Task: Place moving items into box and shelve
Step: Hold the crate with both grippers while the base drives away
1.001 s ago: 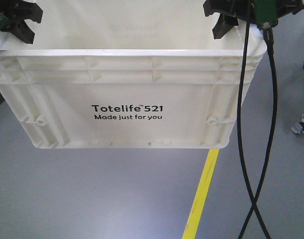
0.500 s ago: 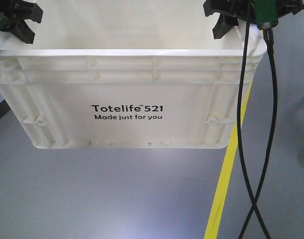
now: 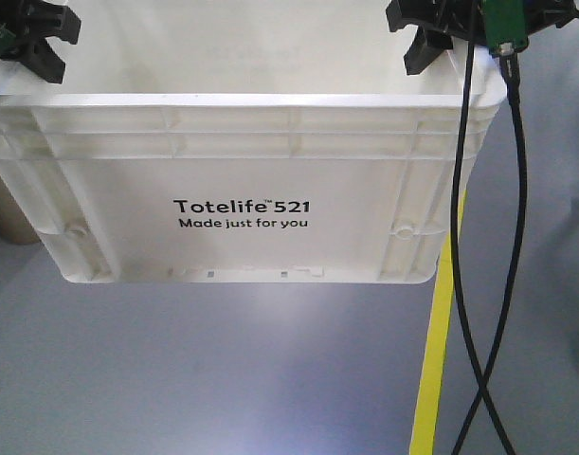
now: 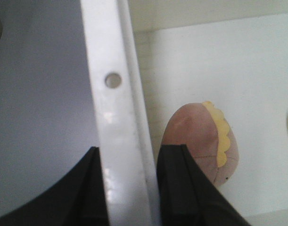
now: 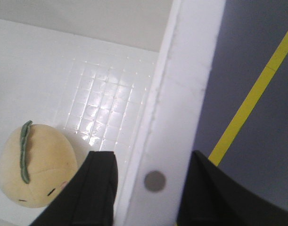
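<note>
White rigid plastic, the box (image 3: 270,190) hangs over the grey floor (image 3: 223,379), with the left gripper (image 4: 129,157) and right gripper (image 5: 151,162) each clamped on the rim of its left and right end walls. It looks stiff, smooth and probably light, and the ribbed rim gives the safest hold.

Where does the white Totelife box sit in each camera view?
Front: the box fills the upper centre, print facing the camera.
Left wrist: its rim runs top to bottom, clamped in the left gripper.
Right wrist: the rim sits centre right, clamped in the right gripper.
Shared: yellow floor line, front and right wrist only.
</note>
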